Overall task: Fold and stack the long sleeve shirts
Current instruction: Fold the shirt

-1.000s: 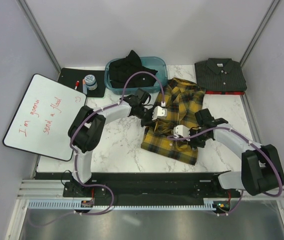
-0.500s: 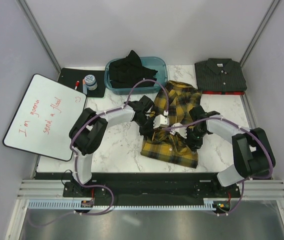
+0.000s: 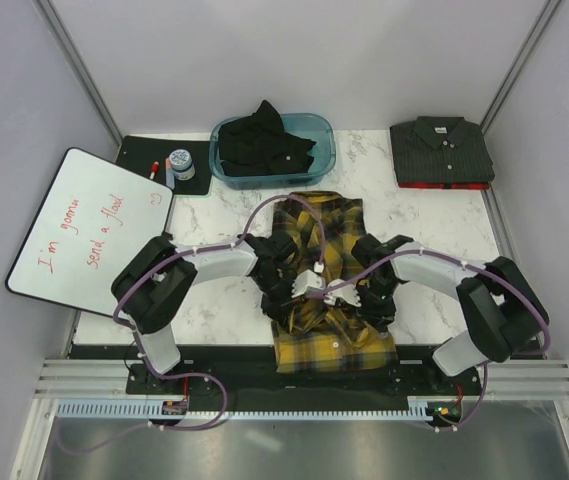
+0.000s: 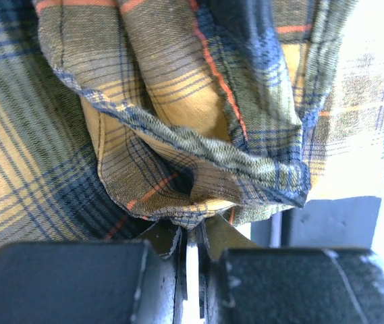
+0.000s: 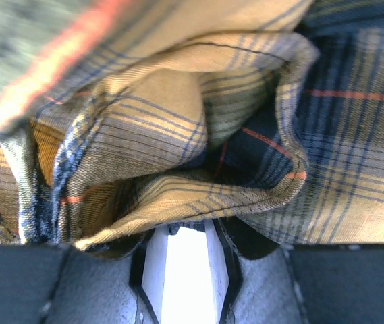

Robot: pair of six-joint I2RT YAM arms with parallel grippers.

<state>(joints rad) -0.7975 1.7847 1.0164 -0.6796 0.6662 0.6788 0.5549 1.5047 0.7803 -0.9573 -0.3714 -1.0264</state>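
The yellow-and-black plaid shirt (image 3: pixel 322 225) lies bunched at the table's middle, its lower end hanging over the near edge. My left gripper (image 3: pixel 302 292) is shut on a fold of the plaid shirt (image 4: pixel 178 135), as the left wrist view shows (image 4: pixel 192 233). My right gripper (image 3: pixel 356 295) is beside it, at another fold of the plaid shirt (image 5: pixel 198 148), with its jaws a little apart in the right wrist view (image 5: pixel 185 226). The dark charcoal shirt (image 3: pixel 442 148) lies folded at the back right. The black shirt (image 3: pixel 262 140) is crumpled in a teal bin (image 3: pixel 322 128).
A whiteboard (image 3: pixel 89 230) with red writing lies at the left. A black mat (image 3: pixel 136 152) behind it holds a marker and a small jar (image 3: pixel 179 163). A red item (image 3: pixel 449 185) shows under the charcoal shirt. Grey walls close in both sides.
Both grippers have moved toward the near edge, drawing the plaid shirt with them. The shirt has gone from slanted at centre right to lengthwise, draped over the front edge.
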